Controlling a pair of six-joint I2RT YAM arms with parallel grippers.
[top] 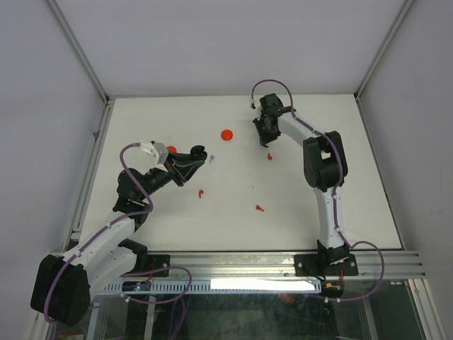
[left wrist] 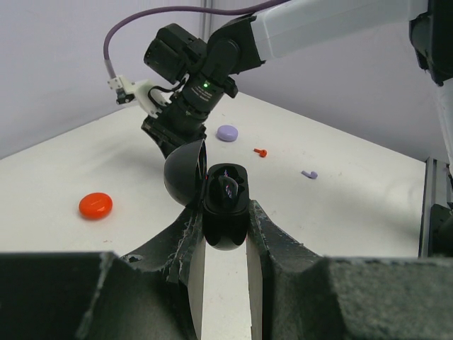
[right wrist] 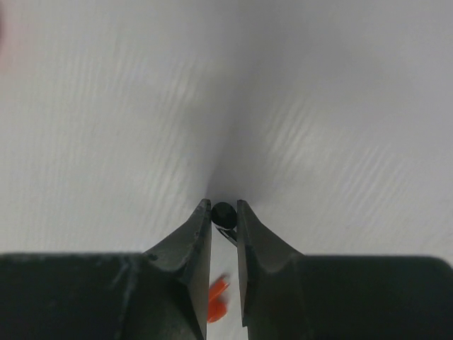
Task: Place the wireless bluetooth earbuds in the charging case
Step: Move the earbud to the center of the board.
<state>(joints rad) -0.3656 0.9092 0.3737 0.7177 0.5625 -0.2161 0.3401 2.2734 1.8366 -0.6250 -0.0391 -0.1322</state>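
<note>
My left gripper (left wrist: 225,212) is shut on the black charging case (left wrist: 225,202), gripping its sides and holding it above the table with its lid (left wrist: 184,173) swung open to the left. In the top view that gripper (top: 198,157) is at centre left. My right gripper (right wrist: 224,207) is shut on a small black earbud (right wrist: 224,214) pinched at its fingertips, just over the white table. It hangs at the far middle (top: 263,137), beyond the case (top: 192,160). Loose red earbuds (top: 270,156) (top: 201,193) (top: 260,208) lie on the table, and a lavender earbud (left wrist: 309,173) lies to the right.
A red round disc (top: 226,134) lies left of the right gripper. An orange disc (top: 171,149) sits partly hidden behind my left wrist. A lavender disc (left wrist: 227,132) rests beyond the case. A blurred red earbud (right wrist: 218,297) shows under the right fingers. Metal frame rails border the table (top: 325,198).
</note>
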